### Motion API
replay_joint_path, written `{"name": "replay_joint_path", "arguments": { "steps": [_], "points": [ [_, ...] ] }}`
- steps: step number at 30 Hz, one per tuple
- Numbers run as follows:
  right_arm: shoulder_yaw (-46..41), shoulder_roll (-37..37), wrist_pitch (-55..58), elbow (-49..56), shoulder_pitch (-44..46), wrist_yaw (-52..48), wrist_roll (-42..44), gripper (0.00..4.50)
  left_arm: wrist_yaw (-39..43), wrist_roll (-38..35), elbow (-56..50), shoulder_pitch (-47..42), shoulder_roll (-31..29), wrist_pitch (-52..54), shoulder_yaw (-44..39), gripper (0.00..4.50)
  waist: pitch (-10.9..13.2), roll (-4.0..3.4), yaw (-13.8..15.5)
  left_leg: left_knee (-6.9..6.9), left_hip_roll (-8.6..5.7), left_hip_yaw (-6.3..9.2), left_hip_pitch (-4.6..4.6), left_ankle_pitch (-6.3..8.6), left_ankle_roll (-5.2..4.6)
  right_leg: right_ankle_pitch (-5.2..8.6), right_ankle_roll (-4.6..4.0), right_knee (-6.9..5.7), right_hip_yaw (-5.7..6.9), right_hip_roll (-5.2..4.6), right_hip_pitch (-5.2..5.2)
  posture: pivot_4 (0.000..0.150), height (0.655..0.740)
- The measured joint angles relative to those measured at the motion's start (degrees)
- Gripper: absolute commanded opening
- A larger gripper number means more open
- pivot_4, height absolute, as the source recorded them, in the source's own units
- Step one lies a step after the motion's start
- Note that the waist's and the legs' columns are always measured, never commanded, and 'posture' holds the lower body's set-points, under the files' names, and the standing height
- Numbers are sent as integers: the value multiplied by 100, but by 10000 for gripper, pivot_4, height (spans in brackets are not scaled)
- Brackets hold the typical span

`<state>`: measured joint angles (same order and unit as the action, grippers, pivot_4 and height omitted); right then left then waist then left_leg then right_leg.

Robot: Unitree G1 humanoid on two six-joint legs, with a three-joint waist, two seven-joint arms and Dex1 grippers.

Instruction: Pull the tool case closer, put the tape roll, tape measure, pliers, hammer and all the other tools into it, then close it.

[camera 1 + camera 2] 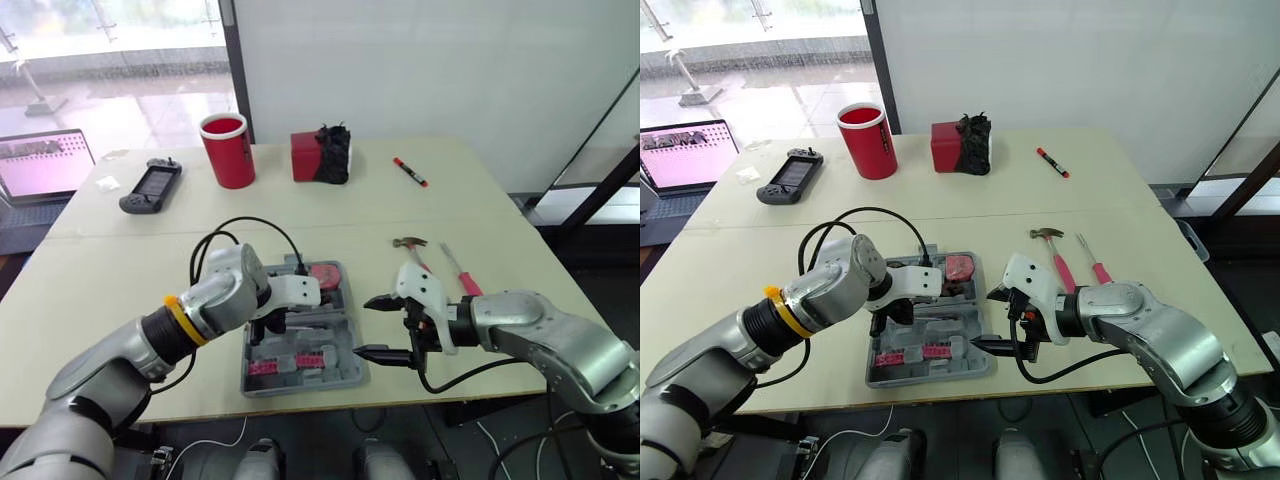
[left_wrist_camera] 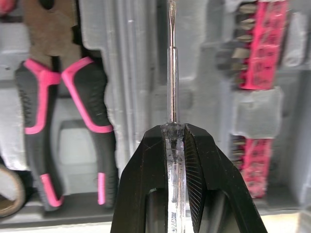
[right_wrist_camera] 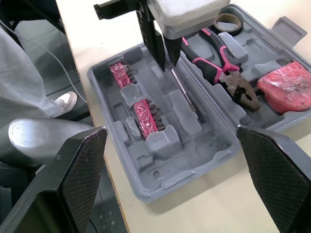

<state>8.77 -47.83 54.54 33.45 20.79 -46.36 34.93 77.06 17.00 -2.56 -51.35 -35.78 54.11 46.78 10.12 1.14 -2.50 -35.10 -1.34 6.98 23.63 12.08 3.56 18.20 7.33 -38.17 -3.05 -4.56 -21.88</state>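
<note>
From the head, the grey case [image 1: 352, 377] lies open at lower centre of the frame, near the front edge of the table [image 1: 120, 280]. The left gripper [image 1: 268, 327] hangs over the case's left side, pointing down into it. A red block [image 1: 325, 273] sits in the case's far right corner. Just right of the case, the right gripper [image 1: 362, 327] hovers with its two black fingers spread wide and nothing between them. Further right and a little higher in the frame, the hammer [image 1: 412, 252] and a pink-handled tool [image 1: 466, 280] lie side by side on the table, outside the case. Along the top of the frame stand a red cup [image 1: 228, 150], a red box [image 1: 312, 156] with something black against it, and a marker [image 1: 410, 172]. At upper left are a controller [image 1: 150, 186] and a laptop [image 1: 40, 165]. In the left wrist view, the fingers are clamped on the clear handle of a screwdriver [image 2: 171, 73], whose shaft lies nearly level over the tray. Pliers [image 2: 63, 121] lie in their recess on one side of it and pink bit strips [image 2: 255, 48] on the other. The tape roll [image 2: 7, 191] shows partly beside the pliers' handles. In the right wrist view, the right fingers [image 3: 82, 170] stand far apart. Between them most of the case is seen, with the left gripper holding the screwdriver nearly level over it.
</note>
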Motion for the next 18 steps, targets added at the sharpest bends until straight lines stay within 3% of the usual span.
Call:
{"name": "replay_joint_path", "arguments": {
  "steps": [18],
  "points": [
    [0,4,0,0,-3,2,-96,45000,-147,40,300,-43,239,-243,149,331,0,0,17,-2,-1,0,0,0,0,0,0,0,0,-1,2,1500,7400]
  ]
}}
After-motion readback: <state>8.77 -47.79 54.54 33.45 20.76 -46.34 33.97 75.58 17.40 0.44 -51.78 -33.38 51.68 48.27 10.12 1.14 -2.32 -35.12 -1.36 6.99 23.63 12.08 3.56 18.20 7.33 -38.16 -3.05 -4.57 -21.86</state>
